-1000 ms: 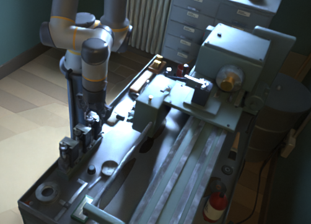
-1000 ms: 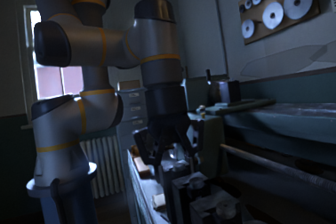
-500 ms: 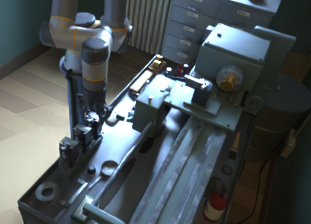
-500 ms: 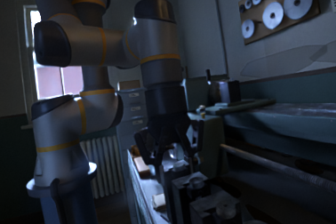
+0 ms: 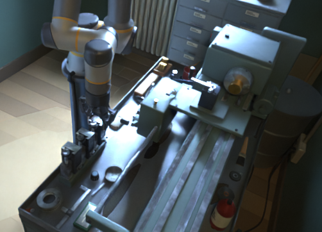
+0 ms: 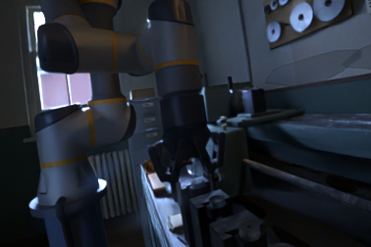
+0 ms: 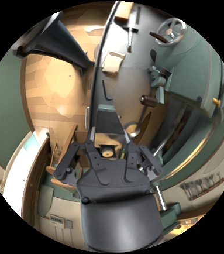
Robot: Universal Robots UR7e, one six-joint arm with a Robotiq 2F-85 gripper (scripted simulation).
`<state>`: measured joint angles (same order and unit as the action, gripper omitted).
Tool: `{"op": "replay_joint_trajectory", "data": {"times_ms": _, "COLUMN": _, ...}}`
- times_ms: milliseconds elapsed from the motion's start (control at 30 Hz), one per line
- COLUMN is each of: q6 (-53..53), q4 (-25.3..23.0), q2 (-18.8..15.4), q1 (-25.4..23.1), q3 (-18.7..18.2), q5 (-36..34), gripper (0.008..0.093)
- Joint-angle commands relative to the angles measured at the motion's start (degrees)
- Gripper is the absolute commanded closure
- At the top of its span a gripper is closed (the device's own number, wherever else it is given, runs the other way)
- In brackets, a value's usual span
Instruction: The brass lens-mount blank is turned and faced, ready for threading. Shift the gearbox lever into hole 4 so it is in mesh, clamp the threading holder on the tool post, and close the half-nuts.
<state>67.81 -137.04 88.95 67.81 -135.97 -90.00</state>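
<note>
Three dark tool holders stand side by side in a rack on the lathe's near-left tray, and my gripper (image 5: pixel 93 123) has come down from above and closed on the rear one, the threading holder (image 5: pixel 86 139), gripping its top. In the wrist camera the gripper (image 7: pixel 108 137) clasps the block-shaped threading holder (image 7: pixel 107 144) with its brass-coloured screw head. The other two holders stand in front of it. The tool post (image 5: pixel 209 96) sits on the carriage near the chuck, where the brass blank (image 5: pixel 236 86) is mounted. The half-nut lever (image 7: pixel 148 101) projects from the apron.
The lathe headstock (image 5: pixel 247 55) fills the right rear, with the bed ways (image 5: pixel 192 170) running toward the near end. A ring (image 5: pixel 48 198), a knob (image 5: pixel 94 175) and a small dish (image 5: pixel 113 173) lie on the tray. A red extinguisher (image 5: pixel 223 213) stands at the near right.
</note>
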Motion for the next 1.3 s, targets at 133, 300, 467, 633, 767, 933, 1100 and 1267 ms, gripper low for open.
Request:
{"op": "replay_joint_trajectory", "data": {"times_ms": 133, "q6": 0.00, "q4": 0.27, "q2": 0.14, "q1": 0.02, "q3": 0.11, "q5": 0.02, "gripper": 0.0934}}
{"op": "replay_joint_trajectory", "data": {"times_ms": 300, "q6": 0.00, "q4": 1.18, "q2": 0.81, "q1": 0.00, "q3": 0.41, "q5": -0.02, "gripper": 0.0934}}
{"op": "replay_joint_trajectory", "data": {"times_ms": 467, "q6": 0.00, "q4": 2.52, "q2": 1.74, "q1": -0.01, "q3": 0.89, "q5": -0.05, "gripper": 0.0934}}
{"op": "replay_joint_trajectory", "data": {"times_ms": 633, "q6": 0.00, "q4": 4.23, "q2": 2.87, "q1": 0.00, "q3": 1.54, "q5": -0.08, "gripper": 0.0934}}
{"op": "replay_joint_trajectory", "data": {"times_ms": 767, "q6": 0.00, "q4": 5.74, "q2": 3.84, "q1": 0.00, "q3": 2.15, "q5": -0.09, "gripper": 0.0934}}
{"op": "replay_joint_trajectory", "data": {"times_ms": 933, "q6": 0.00, "q4": 7.69, "q2": 5.02, "q1": 0.01, "q3": 2.97, "q5": -0.07, "gripper": 0.0934}}
{"op": "replay_joint_trajectory", "data": {"times_ms": 1100, "q6": 0.00, "q4": 9.49, "q2": 6.08, "q1": 0.01, "q3": 3.77, "q5": -0.04, "gripper": 0.0934}}
{"op": "replay_joint_trajectory", "data": {"times_ms": 1267, "q6": 0.00, "q4": 10.99, "q2": 6.91, "q1": 0.00, "q3": 4.46, "q5": -0.02, "gripper": 0.0934}}
